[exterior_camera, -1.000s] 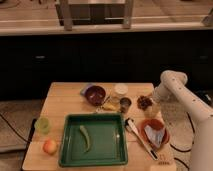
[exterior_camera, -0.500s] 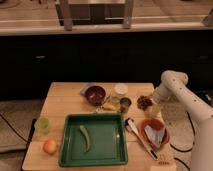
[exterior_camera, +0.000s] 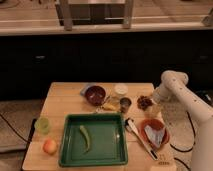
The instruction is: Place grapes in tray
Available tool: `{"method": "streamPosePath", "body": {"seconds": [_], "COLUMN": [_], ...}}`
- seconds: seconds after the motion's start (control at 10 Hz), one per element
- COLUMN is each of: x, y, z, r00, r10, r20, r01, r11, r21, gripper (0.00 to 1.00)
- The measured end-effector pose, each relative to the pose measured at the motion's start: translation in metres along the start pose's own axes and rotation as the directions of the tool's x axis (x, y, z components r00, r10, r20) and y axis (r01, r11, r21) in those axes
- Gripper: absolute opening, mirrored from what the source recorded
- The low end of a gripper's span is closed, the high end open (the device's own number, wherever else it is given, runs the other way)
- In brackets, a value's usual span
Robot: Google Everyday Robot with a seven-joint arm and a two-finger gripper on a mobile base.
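Claw (exterior_camera: 152, 108), spread, hangs just beside grapes (exterior_camera: 144, 102); cup (exterior_camera: 125, 104) stands between them and tray (exterior_camera: 107, 144), orange dish (exterior_camera: 148, 124) nearby.

On the light wooden desk (exterior_camera: 65, 102) I see the green tray (exterior_camera: 107, 147), a yellow-green vegetable (exterior_camera: 85, 138), a dark red bowl (exterior_camera: 95, 94), an orange-red dish (exterior_camera: 145, 124), dark reddish-brown grapes (exterior_camera: 144, 102), and the cream-white claw (exterior_camera: 153, 109) just beside them.

readable text — none | labels, brands, numbers, signs — none
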Motion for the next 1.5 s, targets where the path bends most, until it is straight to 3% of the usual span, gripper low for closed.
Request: {"method": "streamPosePath", "body": {"seconds": [1.5], "x": [-0.0005], "y": [0.0088], "z": [-0.0028], "r00": [1.0], "r10": [0.023], "r20": [-0.019], "r01": [-0.023], "r11": [1.0], "r21": [-0.01], "gripper": [0.8]}}
